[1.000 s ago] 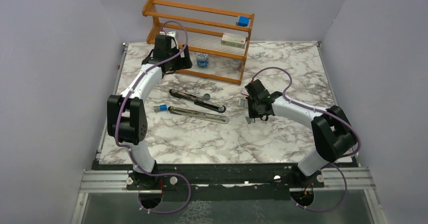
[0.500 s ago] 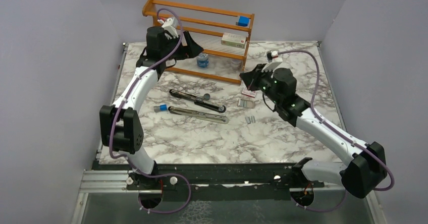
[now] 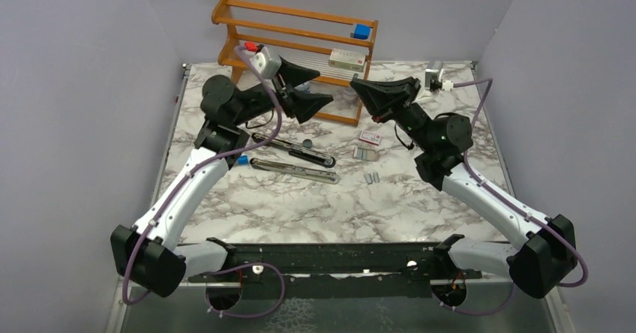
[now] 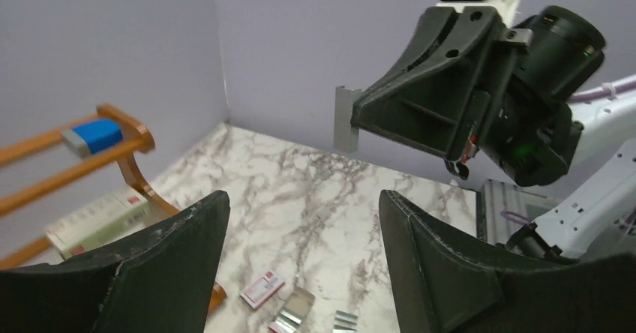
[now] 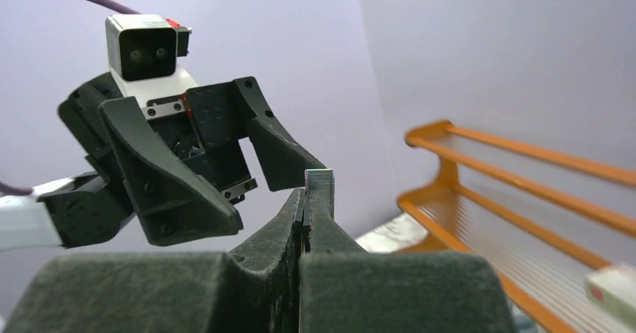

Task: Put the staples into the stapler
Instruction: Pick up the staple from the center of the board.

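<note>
The right claw point(image 5: 309, 198) is clenched on the staples point(image 4: 346, 119), aloft above the worktop's point(image 3: 300, 213) middle. The left claw point(image 4: 300, 202) faces it, released. The stapler point(image 3: 294, 169) lies opened mid-worktop. Any handover wants the left closing squarely on the staples' free end before the right lets go.

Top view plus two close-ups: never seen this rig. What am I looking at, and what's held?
Two robot arms, left and right, are bolted to the near table edge. The wide picture looks down from above and behind them; the other two come from a camera on each wrist. On the table lie an opened stapler, a small red-and-white box and loose staples, with a wooden rack at the back. The right gripper is shut on one staple strip, raised in the air. The left gripper faces it, open and empty.
</note>
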`<action>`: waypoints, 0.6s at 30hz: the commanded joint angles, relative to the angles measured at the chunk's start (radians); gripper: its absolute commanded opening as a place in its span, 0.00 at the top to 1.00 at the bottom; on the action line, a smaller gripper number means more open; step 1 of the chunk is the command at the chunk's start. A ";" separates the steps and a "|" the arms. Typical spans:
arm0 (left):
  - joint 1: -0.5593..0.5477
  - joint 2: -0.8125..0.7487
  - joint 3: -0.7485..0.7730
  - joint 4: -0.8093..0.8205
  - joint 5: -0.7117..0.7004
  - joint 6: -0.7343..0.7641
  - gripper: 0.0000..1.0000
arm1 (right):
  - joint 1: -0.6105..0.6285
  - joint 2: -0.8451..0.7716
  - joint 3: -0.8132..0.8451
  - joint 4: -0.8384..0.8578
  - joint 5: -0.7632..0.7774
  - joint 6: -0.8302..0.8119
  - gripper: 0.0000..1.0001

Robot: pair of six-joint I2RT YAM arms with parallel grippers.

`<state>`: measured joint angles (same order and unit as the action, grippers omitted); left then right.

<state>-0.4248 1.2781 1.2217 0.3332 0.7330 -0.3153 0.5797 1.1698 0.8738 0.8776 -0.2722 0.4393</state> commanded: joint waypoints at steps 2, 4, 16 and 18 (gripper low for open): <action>0.005 -0.120 -0.056 0.216 0.141 0.128 0.33 | -0.003 -0.041 0.065 0.127 -0.263 -0.022 0.99; 0.000 -0.119 -0.038 0.216 0.199 0.129 0.39 | -0.003 -0.052 0.068 0.145 -0.294 -0.018 0.99; -0.073 -0.092 -0.002 0.217 0.250 0.197 0.46 | -0.003 -0.031 0.125 0.152 -0.557 -0.016 0.99; -0.089 -0.083 0.008 0.217 0.247 0.192 0.48 | -0.003 -0.028 0.124 0.144 -0.561 -0.033 0.99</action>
<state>-0.4877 1.1751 1.1889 0.5228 0.9470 -0.1371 0.5793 1.1324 0.9756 1.0084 -0.7536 0.4385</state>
